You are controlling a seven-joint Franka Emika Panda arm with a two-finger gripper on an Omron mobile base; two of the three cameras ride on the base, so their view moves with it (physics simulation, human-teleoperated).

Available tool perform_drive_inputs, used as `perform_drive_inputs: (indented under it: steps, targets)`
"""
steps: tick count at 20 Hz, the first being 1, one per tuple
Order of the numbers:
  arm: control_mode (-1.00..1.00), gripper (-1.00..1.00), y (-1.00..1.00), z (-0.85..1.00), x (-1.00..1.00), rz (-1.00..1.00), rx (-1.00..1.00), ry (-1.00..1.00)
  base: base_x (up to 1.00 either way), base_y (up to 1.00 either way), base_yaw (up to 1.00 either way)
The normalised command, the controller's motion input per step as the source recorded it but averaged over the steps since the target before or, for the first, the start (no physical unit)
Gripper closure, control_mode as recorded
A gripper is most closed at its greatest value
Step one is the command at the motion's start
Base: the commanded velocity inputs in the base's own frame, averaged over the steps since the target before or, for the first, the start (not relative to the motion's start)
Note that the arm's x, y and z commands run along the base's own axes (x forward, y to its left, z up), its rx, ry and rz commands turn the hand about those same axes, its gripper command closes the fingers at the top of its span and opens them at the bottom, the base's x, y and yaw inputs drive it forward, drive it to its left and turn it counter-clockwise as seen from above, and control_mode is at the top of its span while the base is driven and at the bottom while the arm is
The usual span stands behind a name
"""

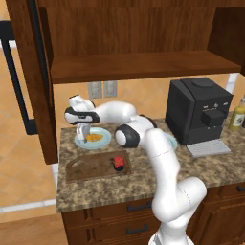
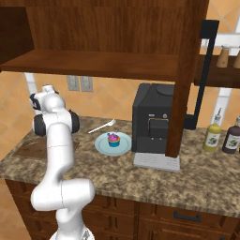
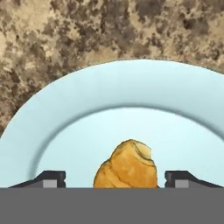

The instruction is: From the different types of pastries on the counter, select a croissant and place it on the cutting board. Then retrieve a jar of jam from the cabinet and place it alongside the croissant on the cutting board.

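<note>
A golden-orange croissant (image 3: 127,168) lies on a round light-blue plate (image 3: 109,94) on the granite counter (image 1: 143,184). My gripper (image 3: 117,179) points down over it and is open, one fingertip on each side of the pastry with a gap on both sides. In the left base view the gripper (image 1: 83,135) sits at the plate (image 1: 106,140) with the croissant (image 1: 94,137). Just in front lies the dark brown cutting board (image 1: 91,166), and a small red-lidded jar of jam (image 1: 118,163) stands on its right end. The pink-frosted cupcake (image 2: 112,139) rests on its own plate (image 2: 123,146).
The dark wood cabinet shelf (image 1: 143,67) hangs low over the counter. A black coffee machine (image 1: 201,110) stands to the right, with bottles (image 2: 212,137) beyond it. A white fork (image 2: 101,126) lies behind the cupcake plate. An open cabinet door (image 1: 36,81) hangs at the left.
</note>
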Motion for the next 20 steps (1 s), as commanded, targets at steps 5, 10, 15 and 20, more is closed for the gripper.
perform_drive_inputs:
  steps: [5, 10, 15, 20]
  targets:
    - [-1.0, 1.0, -0.07, -0.01, -0.44, 0.0, 0.0, 0.03, 0.0, 0.0, 0.0]
    - [-1.0, 1.0, 0.0, 0.0, -0.38, 0.0, 0.01, 0.01, 0.0, 0.0, 0.0]
    - [-1.0, 1.0, 0.0, 0.37, -0.46, 0.0, 0.0, -0.05, 0.0, 0.0, 0.0]
    - [-1.0, 1.0, 0.0, 0.36, -0.53, 0.01, 0.0, -0.1, 0.0, 0.0, 0.0]
